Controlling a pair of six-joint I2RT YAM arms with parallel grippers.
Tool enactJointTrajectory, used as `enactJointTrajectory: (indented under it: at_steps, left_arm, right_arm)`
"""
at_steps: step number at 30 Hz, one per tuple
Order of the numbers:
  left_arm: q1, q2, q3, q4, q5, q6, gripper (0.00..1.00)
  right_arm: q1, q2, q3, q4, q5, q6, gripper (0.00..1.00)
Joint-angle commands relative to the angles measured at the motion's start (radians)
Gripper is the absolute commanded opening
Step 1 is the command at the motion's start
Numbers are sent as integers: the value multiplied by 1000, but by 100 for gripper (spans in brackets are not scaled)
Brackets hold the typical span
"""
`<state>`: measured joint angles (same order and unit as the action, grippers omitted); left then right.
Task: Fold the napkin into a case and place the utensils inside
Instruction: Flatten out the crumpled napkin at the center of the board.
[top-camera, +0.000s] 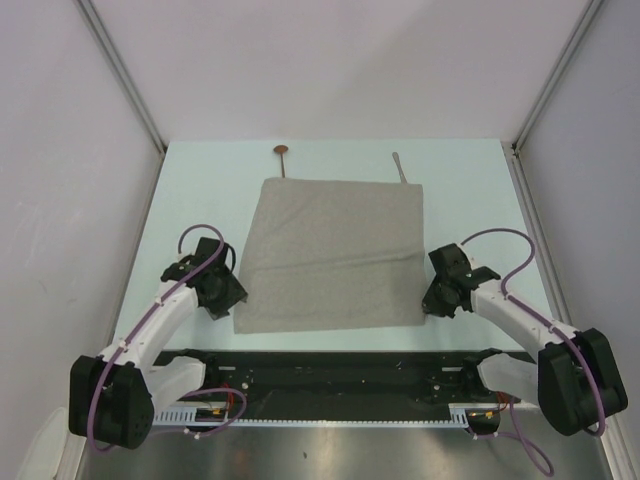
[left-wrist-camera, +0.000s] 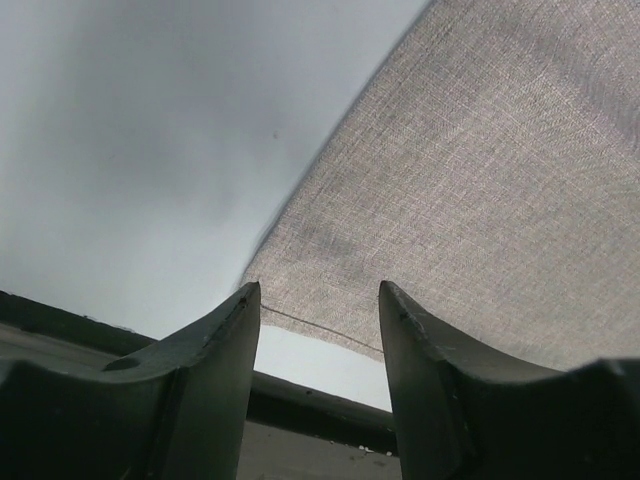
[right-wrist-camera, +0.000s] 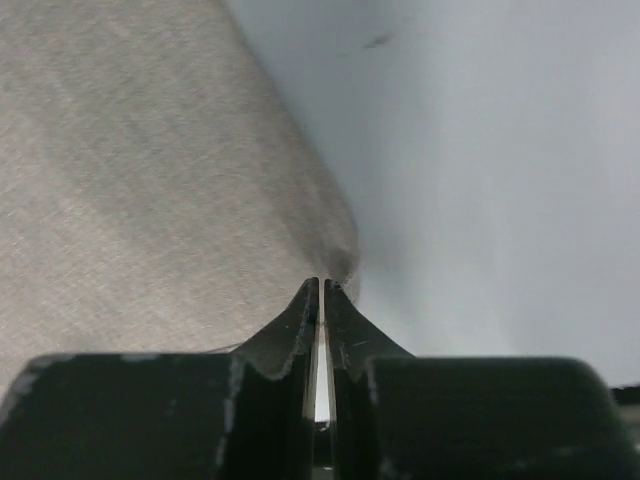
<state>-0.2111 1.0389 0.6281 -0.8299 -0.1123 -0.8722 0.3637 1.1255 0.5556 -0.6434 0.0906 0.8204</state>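
Note:
The grey-beige napkin (top-camera: 335, 255) lies spread flat in the middle of the table. At its far edge lie the utensils: the spoon (top-camera: 282, 155) with a copper bowl on the left and the slim knife (top-camera: 399, 166) on the right, each partly under the cloth. My left gripper (top-camera: 228, 300) is open at the near left corner. In the left wrist view the napkin (left-wrist-camera: 480, 180) corner sits just beyond the left gripper (left-wrist-camera: 320, 290). My right gripper (top-camera: 432, 300) is shut on the near right corner. In the right wrist view the napkin (right-wrist-camera: 150, 180) bunches at the right gripper (right-wrist-camera: 322, 283).
A black rail (top-camera: 330, 370) runs along the near edge between the arm bases. White walls with metal posts (top-camera: 120, 75) close in the table on the left, right and back. Pale table surface (top-camera: 200, 190) shows around the cloth.

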Motion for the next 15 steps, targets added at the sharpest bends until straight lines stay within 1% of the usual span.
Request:
enactJointTrajectory:
  at_steps: [1,4,7,10,15]
  left_arm:
    - [-4,-3,10,-20,33,-14,59]
    - [-2,-7,-13,-29,33,-43,63]
    - [-2,-14,-19,-44,19,-62,65]
    - [-2,-25,-15,-64,11,-76,65]
    - [-1,-56,1,-110,-9,-100,64]
  right_arm:
    - [69,37,17,131,-12,28,8]
    - [81,89,7,110,6,71,5]
    - [83,112,-16,45,49,115,5]
    - [87,70,-31,-2,58,151,6]
    - [115,-41,-42,-140,51,233,7]
